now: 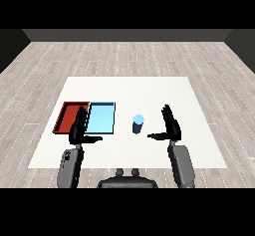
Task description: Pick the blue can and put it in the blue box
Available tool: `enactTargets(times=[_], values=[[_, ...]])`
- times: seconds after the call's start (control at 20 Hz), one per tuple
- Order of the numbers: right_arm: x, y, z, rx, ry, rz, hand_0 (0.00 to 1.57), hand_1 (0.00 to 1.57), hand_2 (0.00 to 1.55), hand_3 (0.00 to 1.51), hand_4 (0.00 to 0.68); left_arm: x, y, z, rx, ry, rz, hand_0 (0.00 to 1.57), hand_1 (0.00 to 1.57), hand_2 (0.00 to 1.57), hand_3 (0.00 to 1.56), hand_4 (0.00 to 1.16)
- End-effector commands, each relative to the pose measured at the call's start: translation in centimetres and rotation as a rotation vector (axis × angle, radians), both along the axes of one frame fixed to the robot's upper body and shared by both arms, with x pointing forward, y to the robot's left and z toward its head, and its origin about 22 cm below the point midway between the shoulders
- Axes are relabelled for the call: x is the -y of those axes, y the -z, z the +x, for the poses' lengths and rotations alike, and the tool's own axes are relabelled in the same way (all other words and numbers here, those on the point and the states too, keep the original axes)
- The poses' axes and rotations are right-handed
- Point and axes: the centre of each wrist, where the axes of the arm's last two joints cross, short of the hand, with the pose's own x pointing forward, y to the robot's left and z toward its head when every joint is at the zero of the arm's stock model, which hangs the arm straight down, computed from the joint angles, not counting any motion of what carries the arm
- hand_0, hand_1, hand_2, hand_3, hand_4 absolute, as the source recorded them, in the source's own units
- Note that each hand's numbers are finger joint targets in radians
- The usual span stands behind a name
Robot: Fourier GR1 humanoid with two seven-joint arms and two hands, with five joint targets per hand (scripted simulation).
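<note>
On the white table (129, 88) I count two trays, one can and two hands. At the left middle of the frame lies the red tray (66, 116). The blue tray (101, 119) lies just beside it, on its right, and the two look like they touch along one side.

The left hand (77, 130) is at the lower left. It covers the near edge where the two trays meet. Its fingers are straight and point up the frame, and its thumb sticks out to the right. It holds nothing.

The blue can (138, 123) stands upright near the middle of the frame. It is on the bare table, to the right of the blue tray and not in it. It stands between the two hands, closer to the right one.

The right hand (171, 125) is to the right of the can, near it but apart. Its fingers are straight and spread open, its thumb points left at the can, and it holds nothing. Only bare table lies between the can and the right hand.
</note>
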Motion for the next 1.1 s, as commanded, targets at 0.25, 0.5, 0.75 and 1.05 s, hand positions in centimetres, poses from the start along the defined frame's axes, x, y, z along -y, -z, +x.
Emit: enactTargets(times=[0.25, 0.5, 0.75, 1.05], values=[[1.8, 1.1, 1.5, 0.072, -0.055, 0.081, 0.0, 0.0, 0.0, 0.0, 0.0, 1.0, 2.9, 0.0, 0.133, 0.01, -0.048, 0.0, 0.0, 0.0, 0.0, 0.0], [1.2, 0.6, 0.1, 0.067, -0.039, 0.057, 0.0, 0.0, 0.0, 0.0, 0.0, 0.4, 0.4, 0.0, 0.119, 0.013, -0.077, 0.0, 0.0, 0.0, 0.0, 0.0], [0.9, 3.3, 1.7, -0.002, -0.037, 0.101, 0.0, 0.0, 0.0, 0.0, 0.0, -1.6, 2.6, -0.1, 0.118, -0.006, -0.056, 0.0, 0.0, 0.0, 0.0, 0.0], [0.4, 3.0, 4.2, -0.024, -0.043, 0.135, 0.0, 0.0, 0.0, 0.0, 0.0, -0.7, 1.3, 0.7, 0.129, 0.005, -0.089, 0.0, 0.0, 0.0, 0.0, 0.0]])
